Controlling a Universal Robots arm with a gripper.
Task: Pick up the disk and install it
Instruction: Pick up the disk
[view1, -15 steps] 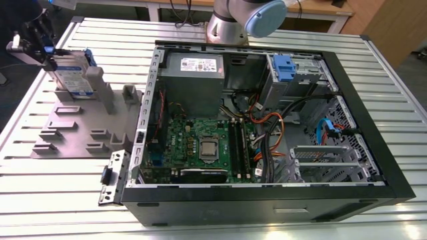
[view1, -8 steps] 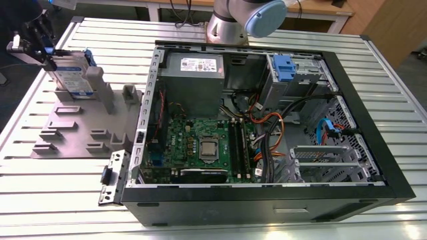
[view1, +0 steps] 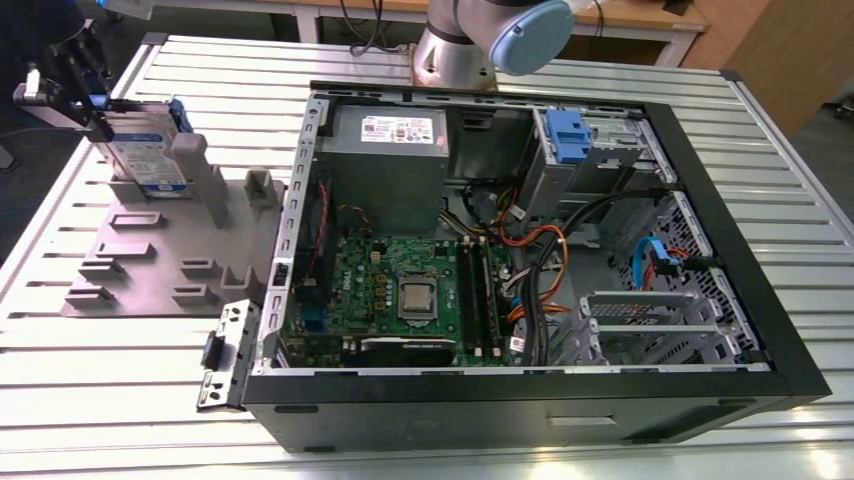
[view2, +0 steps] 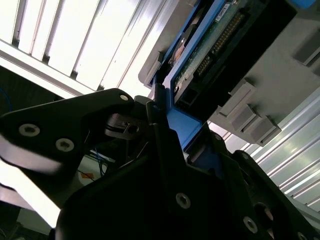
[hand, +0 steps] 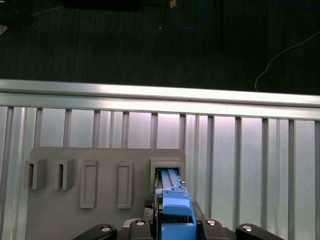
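The disk (view1: 144, 150) stands upright on edge at the far end of the grey slotted holder (view1: 147, 270), at the exterior view's left. My gripper (view1: 94, 110) is at its upper edge. In both wrist views the black fingers (view2: 154, 112) press on either side of the disk's blue carrier (view2: 182, 122), so the gripper (hand: 175, 227) is shut on it. In the first wrist view the disk (hand: 174, 207) reaches from between the fingers down into the holder's slot (hand: 167, 172). The disk's green circuit board (view2: 212, 42) faces the second wrist camera.
An open computer case (view1: 747, 300) lies on the slatted metal table (view1: 80, 400), right of the holder. Inside it are a motherboard (view1: 414, 290), a grey power supply (view1: 387, 135), loose cables (view1: 547, 250) and a drive bay with a blue carrier (view1: 567, 135). The arm's base (view1: 467, 40) stands behind the case.
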